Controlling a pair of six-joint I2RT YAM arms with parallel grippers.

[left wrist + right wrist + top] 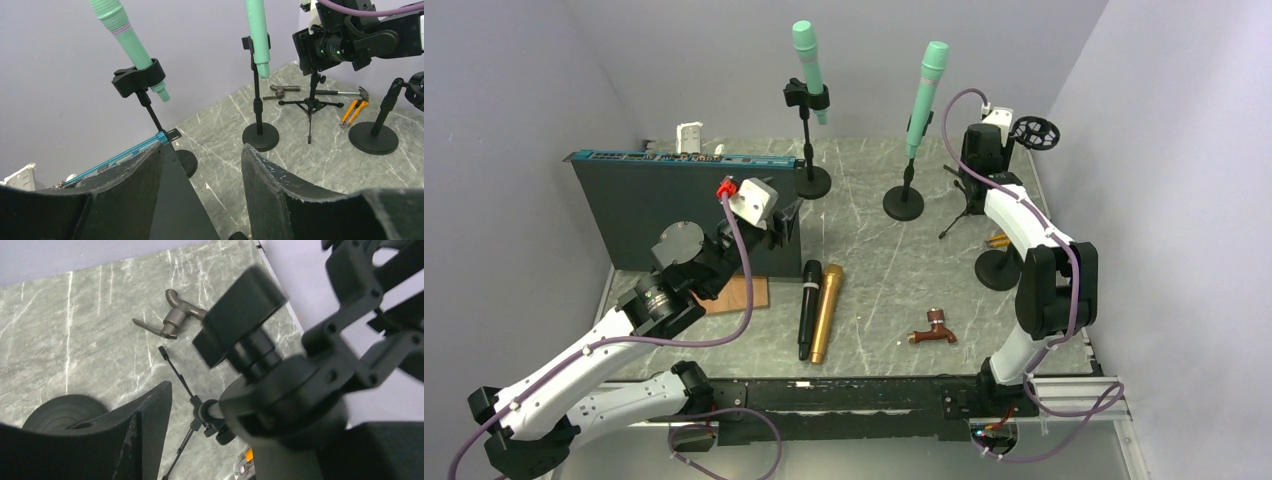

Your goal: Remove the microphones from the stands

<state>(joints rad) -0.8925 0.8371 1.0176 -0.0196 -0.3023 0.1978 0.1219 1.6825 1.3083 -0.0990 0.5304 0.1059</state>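
Note:
Two green microphones stand clipped in black stands at the back. The left microphone [807, 62] sits in its clip [138, 78] on a round-based stand [812, 182]. The right microphone [926, 92] is on its stand [903, 202]. My left gripper [786, 222] is open and empty over the right end of the dark box, well short of the left microphone [131, 38]; its fingers [272, 185] frame the floor. My right gripper [976, 158] is open at the back right, its jaws wide either side of the head of a tripod stand [260, 375], with a gap at the left finger [127, 435].
A dark box [664, 205] stands at the left. A black microphone [809, 305] and a gold one [827, 312] lie mid-table, with a brown tap [934, 328] nearby. An empty round-based stand [999, 268], a hammer [345, 92], orange pliers [352, 110] and a grey tap [172, 316] are at the right.

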